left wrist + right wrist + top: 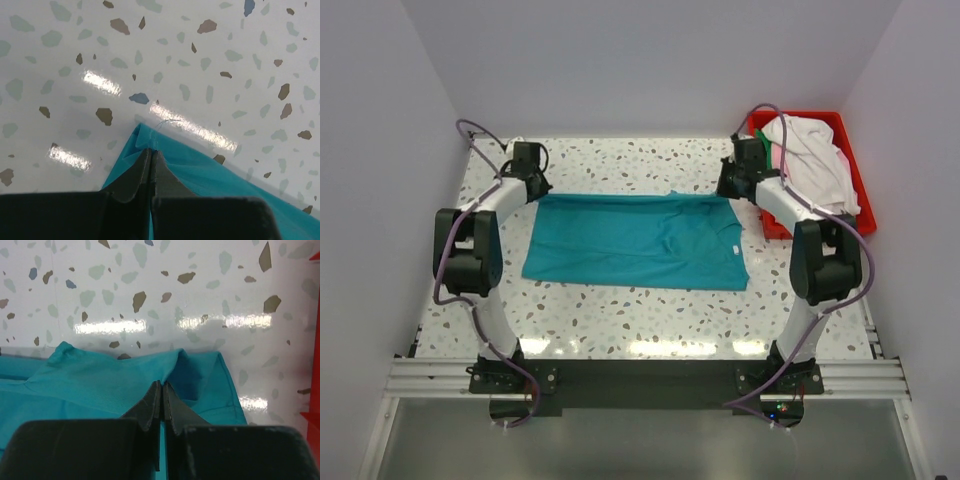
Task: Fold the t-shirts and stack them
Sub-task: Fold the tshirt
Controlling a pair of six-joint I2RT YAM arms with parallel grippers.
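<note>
Closest to the lens, at 6 o'clock in the left wrist view: black two-finger left gripper, jaws pressed together and pinching the pointed corner of a soft teal cloth t-shirt. Beyond that corner, toward 12 o'clock, glossy white speckled terrazzo tabletop with streaks of lamp glare. Likewise at 6 o'clock in the right wrist view: black two-finger right gripper, clamped on a raised ridge near the edge of the same teal cloth, fabric drawn up to the tips. From above: teal cloth t-shirt spread flat, roughly rectangular, at the middle of the tabletop, lightly wrinkled toward its 3 o'clock end. Left gripper at the garment's 10 o'clock corner, right gripper at its 2 o'clock corner. At 2 o'clock on the table, just beside the right gripper and apart from the teal cloth, a red rectangular plastic bin, with a crumpled white cloth t-shirt heaped inside and rising above its rim.
</note>
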